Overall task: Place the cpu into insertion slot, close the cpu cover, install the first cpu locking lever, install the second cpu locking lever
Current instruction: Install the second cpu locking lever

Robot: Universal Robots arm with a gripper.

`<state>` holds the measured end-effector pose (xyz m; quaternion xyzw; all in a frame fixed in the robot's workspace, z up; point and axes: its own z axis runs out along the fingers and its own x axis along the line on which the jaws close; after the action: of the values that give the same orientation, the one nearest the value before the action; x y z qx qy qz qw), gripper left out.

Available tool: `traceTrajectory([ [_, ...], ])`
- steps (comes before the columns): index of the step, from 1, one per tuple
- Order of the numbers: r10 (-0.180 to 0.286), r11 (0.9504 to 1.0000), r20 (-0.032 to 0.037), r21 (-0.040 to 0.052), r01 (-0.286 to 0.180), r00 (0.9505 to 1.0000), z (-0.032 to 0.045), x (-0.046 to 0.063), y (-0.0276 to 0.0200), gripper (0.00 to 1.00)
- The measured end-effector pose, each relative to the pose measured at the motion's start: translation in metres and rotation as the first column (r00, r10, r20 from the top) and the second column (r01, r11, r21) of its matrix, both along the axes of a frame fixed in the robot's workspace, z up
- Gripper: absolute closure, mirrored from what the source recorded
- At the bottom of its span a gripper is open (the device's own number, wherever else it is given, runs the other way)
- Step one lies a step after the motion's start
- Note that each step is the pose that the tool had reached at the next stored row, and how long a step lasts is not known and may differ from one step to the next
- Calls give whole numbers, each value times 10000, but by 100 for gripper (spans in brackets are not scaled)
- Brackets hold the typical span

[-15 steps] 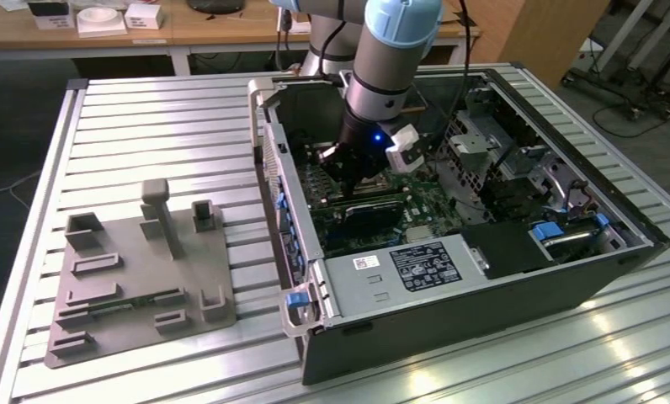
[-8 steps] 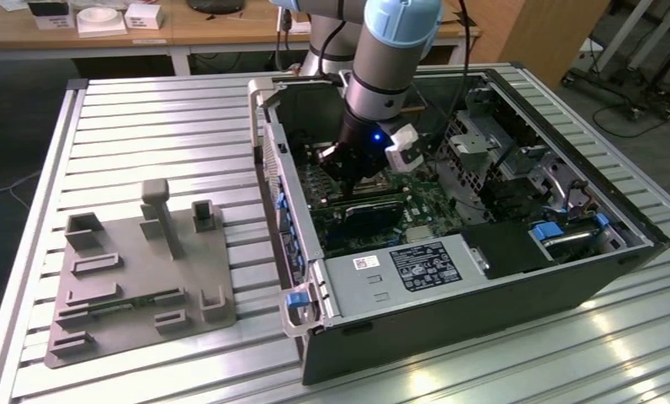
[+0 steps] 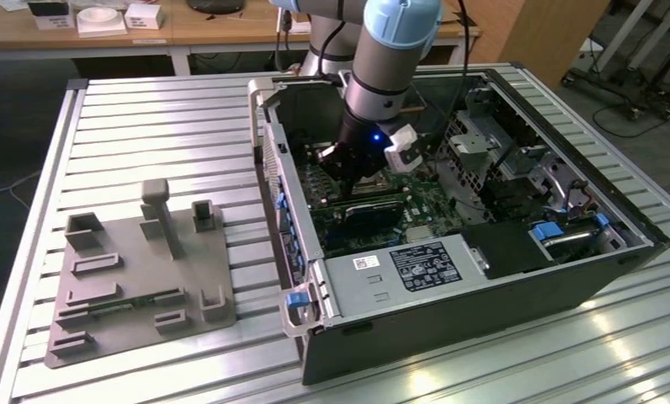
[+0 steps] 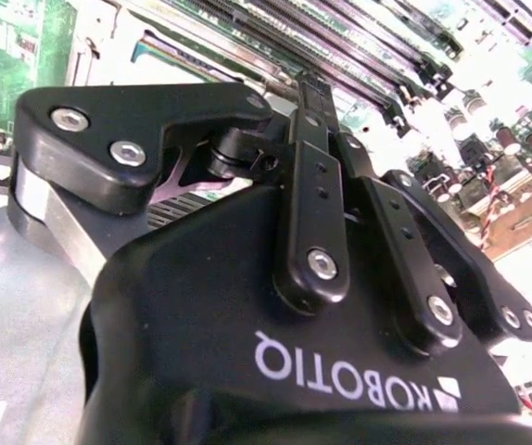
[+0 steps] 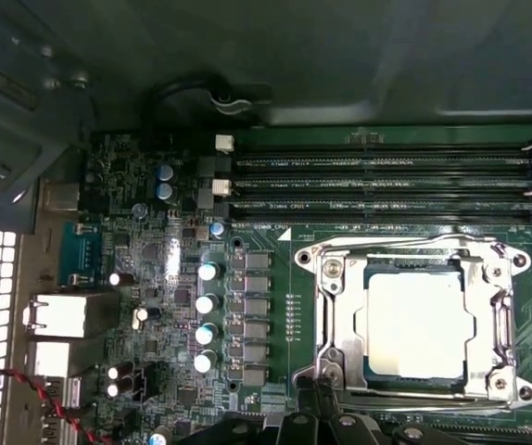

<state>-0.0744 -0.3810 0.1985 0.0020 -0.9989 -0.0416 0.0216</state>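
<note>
Green board; cpu (image 5: pixel 421 324) flat (covered)

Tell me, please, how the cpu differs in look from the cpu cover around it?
The cpu is a solid, pale silvery-grey square face; the cpu cover is a shinier metal frame with a cut-out centre. The cpu sits inside, while the cpu cover borders it. Both lie flat on the green board.

Exterior view looks down from afar; wrist views (close) share the motherboard (image 5: pixel 247 306).
</note>
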Motion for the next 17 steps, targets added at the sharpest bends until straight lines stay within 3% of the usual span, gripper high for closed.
traceTrajectory([
  [6, 0, 10000, -3, -15, 0, 10000, -14, 0, 5, 90],
  [11, 1, 9996, 0, -272, -1, 10000, -17, 0, 8, 90],
  [17, 1, 9997, -2, -250, -1, 10000, -17, -2, 7, 90],
])
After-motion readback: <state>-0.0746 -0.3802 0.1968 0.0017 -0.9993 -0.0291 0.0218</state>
